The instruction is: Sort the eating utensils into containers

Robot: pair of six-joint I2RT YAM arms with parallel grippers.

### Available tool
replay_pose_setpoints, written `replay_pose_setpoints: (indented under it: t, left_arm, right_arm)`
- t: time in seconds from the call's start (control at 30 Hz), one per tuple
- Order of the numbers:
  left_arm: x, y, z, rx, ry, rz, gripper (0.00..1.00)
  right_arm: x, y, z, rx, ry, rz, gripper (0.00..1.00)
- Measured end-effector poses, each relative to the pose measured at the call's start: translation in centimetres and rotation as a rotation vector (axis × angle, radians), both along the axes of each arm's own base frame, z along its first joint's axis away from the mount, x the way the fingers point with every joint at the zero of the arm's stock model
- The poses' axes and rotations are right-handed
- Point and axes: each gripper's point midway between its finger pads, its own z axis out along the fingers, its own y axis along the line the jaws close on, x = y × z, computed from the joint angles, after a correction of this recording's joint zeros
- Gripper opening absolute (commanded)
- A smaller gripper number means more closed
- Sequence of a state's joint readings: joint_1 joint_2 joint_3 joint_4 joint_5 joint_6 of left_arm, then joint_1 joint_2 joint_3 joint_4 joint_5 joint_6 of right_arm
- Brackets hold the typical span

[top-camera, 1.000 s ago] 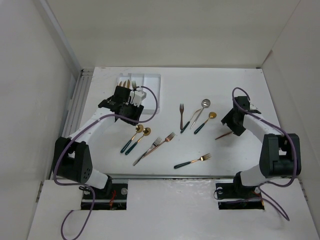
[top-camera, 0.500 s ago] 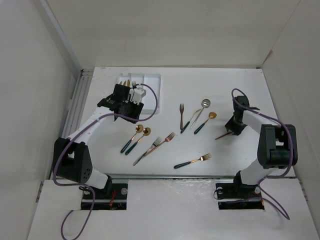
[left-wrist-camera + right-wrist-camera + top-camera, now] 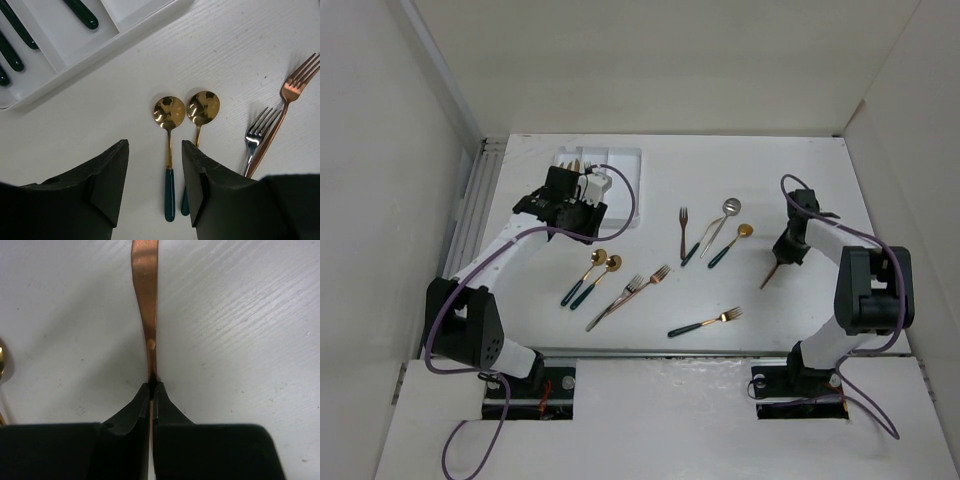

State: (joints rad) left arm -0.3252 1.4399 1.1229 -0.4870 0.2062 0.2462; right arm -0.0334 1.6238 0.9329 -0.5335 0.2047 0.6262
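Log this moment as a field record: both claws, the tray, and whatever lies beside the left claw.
left claw: open, empty, above two gold spoons
right claw: shut on copper knife
knife lifted: cannot tell
tray: white, green handles in at least two compartments
beside the spoons: silver fork and copper fork, loose on the table
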Motion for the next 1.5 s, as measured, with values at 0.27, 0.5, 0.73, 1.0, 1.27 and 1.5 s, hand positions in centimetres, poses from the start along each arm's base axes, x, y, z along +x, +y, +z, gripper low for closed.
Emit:
replay_pose_setpoints:
  t: [0.27, 0.5, 0.73, 1.0, 1.27, 1.5]
  left_arm:
    - [0.2, -0.1, 0.6, -0.007, -0.012, -0.002, 0.43]
    - [0.6, -0.6, 1.7, -0.028, -0.03, -0.013, 0.45]
    - [0.4, -4.0, 5.5, -0.164, -0.032, -0.173, 0.57]
    - [-0.1, -13.7, 14.4, -0.449, -0.105, -0.552, 0.82]
    - [-2.7, -19.8, 15.7, -0.613, -0.025, -0.692, 0.86]
    - [-2.0, -20.8, 15.5, -0.638, -0.015, -0.669, 0.84]
  right_arm:
    - [-0.8, 1.6, 2.6, 0.067, -0.137, 0.066, 0.0]
    - [0.3, 2.2, 4.2, 0.096, -0.218, 0.099, 0.0]
    - [2.2, 5.2, 11.4, 0.121, -0.433, 0.189, 0.0]
    - [5.3, 16.1, 24.9, 0.264, -0.793, 0.408, 0.0]
    - [4.8, 24.0, 26.3, 0.369, -0.8, 0.525, 0.0]
    - [4.3, 26.2, 27.6, 0.405, -0.825, 0.541, 0.0]
